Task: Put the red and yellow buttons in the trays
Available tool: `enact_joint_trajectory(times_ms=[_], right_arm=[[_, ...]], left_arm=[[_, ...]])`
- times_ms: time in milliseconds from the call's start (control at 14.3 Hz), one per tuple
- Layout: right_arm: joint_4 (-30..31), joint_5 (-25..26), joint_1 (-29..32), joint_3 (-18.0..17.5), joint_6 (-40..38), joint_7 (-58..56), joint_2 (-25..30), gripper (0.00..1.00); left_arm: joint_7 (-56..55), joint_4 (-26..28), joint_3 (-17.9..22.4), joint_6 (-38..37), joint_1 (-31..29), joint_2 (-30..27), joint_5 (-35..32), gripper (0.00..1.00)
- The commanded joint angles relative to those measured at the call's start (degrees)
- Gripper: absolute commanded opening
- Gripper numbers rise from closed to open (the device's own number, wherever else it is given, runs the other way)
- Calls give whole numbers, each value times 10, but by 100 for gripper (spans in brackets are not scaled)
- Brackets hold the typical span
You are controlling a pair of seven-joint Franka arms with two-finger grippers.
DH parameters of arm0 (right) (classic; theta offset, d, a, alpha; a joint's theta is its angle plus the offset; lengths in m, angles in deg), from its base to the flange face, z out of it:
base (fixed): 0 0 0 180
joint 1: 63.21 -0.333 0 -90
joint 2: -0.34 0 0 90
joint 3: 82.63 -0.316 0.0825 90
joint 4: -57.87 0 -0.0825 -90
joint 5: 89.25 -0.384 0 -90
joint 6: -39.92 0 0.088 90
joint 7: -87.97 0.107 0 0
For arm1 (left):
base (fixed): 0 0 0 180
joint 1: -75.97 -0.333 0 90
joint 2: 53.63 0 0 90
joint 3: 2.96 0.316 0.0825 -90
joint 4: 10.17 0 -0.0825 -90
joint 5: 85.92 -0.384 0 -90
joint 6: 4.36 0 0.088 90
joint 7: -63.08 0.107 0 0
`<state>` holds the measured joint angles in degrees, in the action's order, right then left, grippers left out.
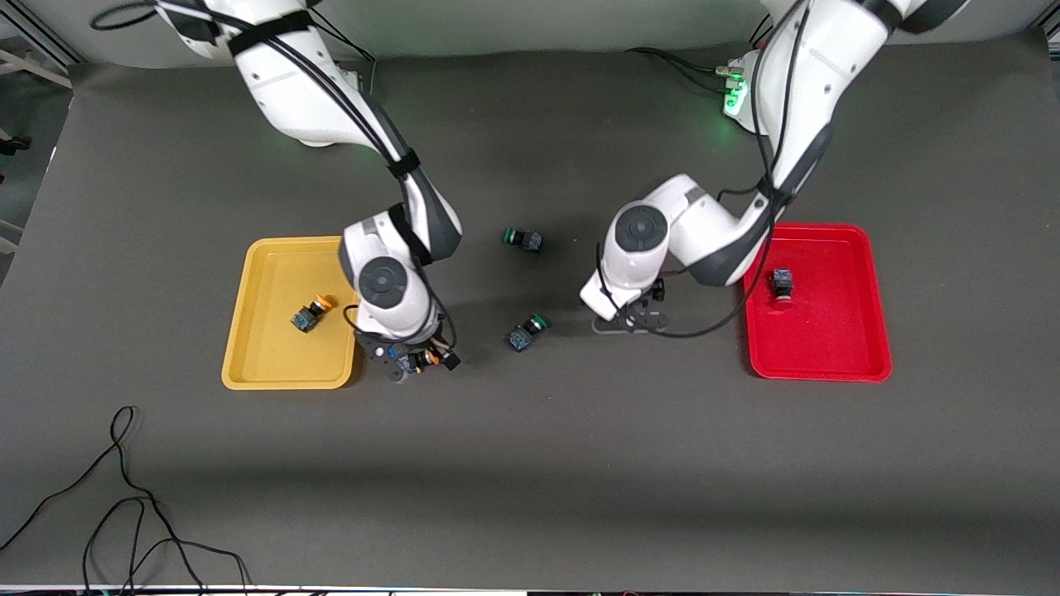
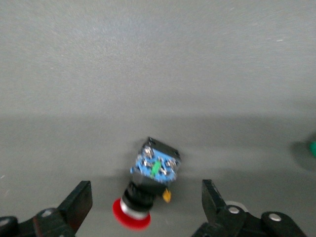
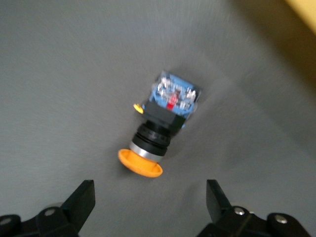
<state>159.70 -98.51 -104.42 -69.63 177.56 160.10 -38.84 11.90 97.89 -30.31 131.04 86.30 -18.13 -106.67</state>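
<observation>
My right gripper [image 1: 414, 362] [image 3: 150, 207] is open, low over the table beside the yellow tray [image 1: 273, 356]. An orange-yellow-capped button [image 3: 158, 128] [image 1: 426, 358] lies on its side on the table just ahead of the open fingers. Another yellow button [image 1: 310, 313] lies in the yellow tray. My left gripper [image 1: 629, 321] [image 2: 147, 207] is open over the table between the trays, with a red-capped button [image 2: 148, 190] lying between its fingertips; the arm hides that button in the front view. A second red button [image 1: 781, 285] lies in the red tray [image 1: 828, 348].
Two green-capped buttons lie mid-table, one [image 1: 523, 240] farther from the front camera and one [image 1: 528, 331] nearer, between the two grippers. The edge of a green cap [image 2: 312, 148] shows in the left wrist view. Loose black cables [image 1: 124, 497] lie near the front edge at the right arm's end.
</observation>
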Motion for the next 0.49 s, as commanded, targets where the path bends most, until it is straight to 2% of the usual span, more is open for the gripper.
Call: enact_joint_trajectory(times_ms=[0,70,140,209,279,419], right_arm=[[4,-12,-8,9,14,6,-4,100],[4,-12,-5,11,14,0,1,100],[2,-9,-2,13,13,-1,4,100],[-2,-7,-1,16,14,-1,8,100],[-9,-6,-1,25,14,-6,10,100],[-26,-7,2,32,14,-10,10,100]], left_arm=[[-8,-14,1,-7,7,5,-10,87],[-9,-14,1,-7,7,8,-10,71],[-10,-14,1,-9,7,11,-10,48],[-14,-14,1,-11,7,11,-10,32],[-19,-14,2,-11,7,12,-10,22],[-25,-14,2,-12,7,16,-10,20]])
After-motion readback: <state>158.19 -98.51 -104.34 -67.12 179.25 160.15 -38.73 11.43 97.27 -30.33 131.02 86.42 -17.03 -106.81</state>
